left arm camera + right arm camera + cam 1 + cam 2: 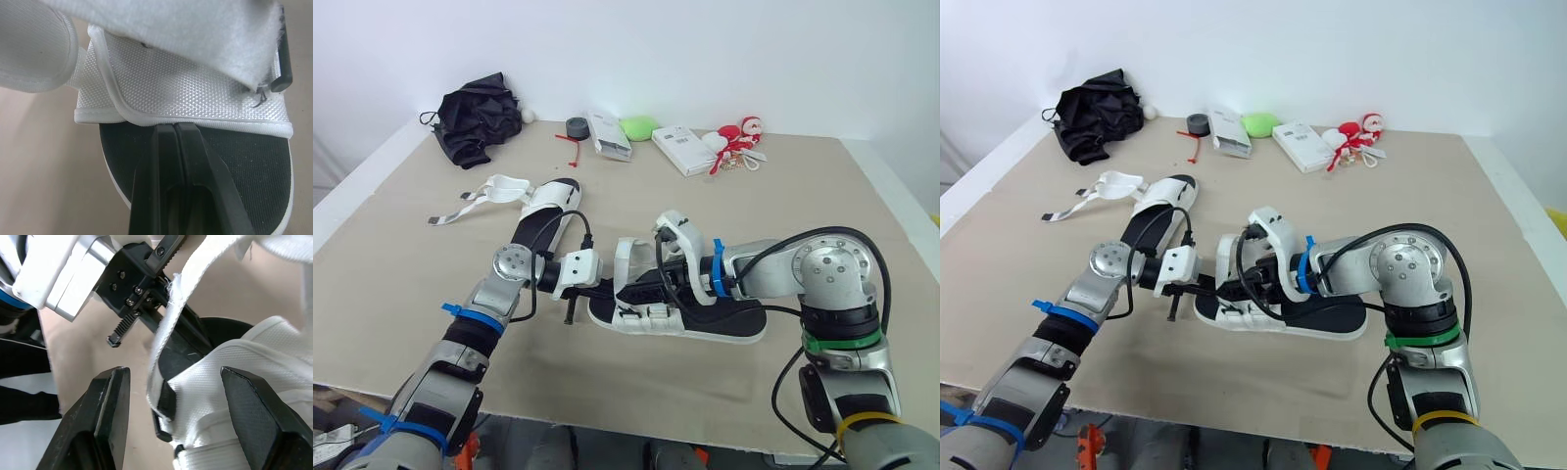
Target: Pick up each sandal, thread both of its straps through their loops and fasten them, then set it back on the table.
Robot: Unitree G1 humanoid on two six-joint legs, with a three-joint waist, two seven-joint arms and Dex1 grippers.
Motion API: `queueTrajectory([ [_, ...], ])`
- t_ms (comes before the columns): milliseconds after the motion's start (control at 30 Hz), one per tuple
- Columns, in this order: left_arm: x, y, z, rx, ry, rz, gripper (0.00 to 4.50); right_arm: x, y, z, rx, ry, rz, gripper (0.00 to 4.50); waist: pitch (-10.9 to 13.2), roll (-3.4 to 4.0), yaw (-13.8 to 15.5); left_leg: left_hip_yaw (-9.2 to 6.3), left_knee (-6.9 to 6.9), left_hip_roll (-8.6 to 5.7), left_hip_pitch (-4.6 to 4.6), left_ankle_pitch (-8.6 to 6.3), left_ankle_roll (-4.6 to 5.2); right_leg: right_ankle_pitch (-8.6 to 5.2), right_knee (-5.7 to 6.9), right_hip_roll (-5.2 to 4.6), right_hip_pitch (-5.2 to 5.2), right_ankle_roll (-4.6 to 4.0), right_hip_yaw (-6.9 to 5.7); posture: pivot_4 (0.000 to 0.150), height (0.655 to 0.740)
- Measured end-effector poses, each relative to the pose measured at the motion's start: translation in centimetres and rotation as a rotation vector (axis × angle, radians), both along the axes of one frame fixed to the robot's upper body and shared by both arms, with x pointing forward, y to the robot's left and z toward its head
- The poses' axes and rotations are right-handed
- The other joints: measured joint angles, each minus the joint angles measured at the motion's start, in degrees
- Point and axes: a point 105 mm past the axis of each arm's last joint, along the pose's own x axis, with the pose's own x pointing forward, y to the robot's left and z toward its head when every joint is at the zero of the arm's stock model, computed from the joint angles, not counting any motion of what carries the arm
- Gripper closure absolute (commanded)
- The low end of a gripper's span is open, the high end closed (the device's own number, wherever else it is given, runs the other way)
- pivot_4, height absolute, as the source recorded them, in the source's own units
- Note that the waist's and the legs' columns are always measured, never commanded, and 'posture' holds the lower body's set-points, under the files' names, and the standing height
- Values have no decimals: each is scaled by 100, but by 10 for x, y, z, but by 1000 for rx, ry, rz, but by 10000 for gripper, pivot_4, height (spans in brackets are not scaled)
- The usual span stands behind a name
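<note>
2x sandal (734, 323) (546, 208), 2x box (609, 135) (679, 149)

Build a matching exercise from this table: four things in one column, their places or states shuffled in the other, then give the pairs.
Things
1. black cloth
2. green lump
3. far sandal
4. right gripper

Places or states
A. open, fingers on either side of the near sandal's strap
B. far left corner of the table
C. between two white boxes near the far edge
D. a loose strap trailing toward the table's left edge

Pairs: 1-B, 2-C, 3-D, 4-A
</note>
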Motion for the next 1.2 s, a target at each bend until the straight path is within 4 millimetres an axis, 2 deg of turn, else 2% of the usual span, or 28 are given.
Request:
queueTrajectory([
  [267, 1, -1, 0, -2, 4, 0, 45000, -6, 4, 1, -32, -43, 31, 13076, 0, 0, 1, -1, 2, -1, 0, 0, 0, 0, 0, -2, 1, 0, -1, 1500, 7322],
  [567, 1, -1, -1, -3, 9, 2, 45000, -15, 10, -13, -58, -7, 69, 13076, 0, -1, 2, -6, 5, -4, 2, 0, 0, 1, 1, -4, 6, 0, -3, 1500, 7322],
  [800, 1, -1, -1, -3, 9, 2, 45000, -14, 13, -14, -64, -12, 63, 13076, 0, -1, 2, -6, 5, -5, 1, 0, 0, 1, 1, -5, 7, 1, -3, 1500, 7322],
  [900, 1, -1, -1, -3, 9, 2, 45000, -14, 15, -15, -58, -7, 62, 19734, 0, -1, 2, -7, 5, -5, 2, 0, 0, 1, 1, -4, 7, 0, -4, 1500, 7322],
  [1067, 1, -1, -1, -4, 9, 2, 45000, -13, 17, -15, -47, -1, 60, 43363, 0, -1, 2, -7, 5, -6, 1, 0, 0, 0, 1, -6, 7, 1, -4, 1500, 7322],
  [1100, 1, -1, -1, -4, 9, 2, 45000, -13, 17, -14, -44, 1, 57, 44716, 0, 0, 2, -7, 5, -6, 1, 0, 0, 1, 1, -6, 7, 1, -4, 1500, 7322],
  [1200, 1, -1, -1, -4, 9, 3, 45000, -10, 17, -13, -29, 10, 48, 44716, 0, -1, 2, -7, 5, -6, 2, 0, 0, 1, 1, -5, 7, 1, -4, 1500, 7322],
])
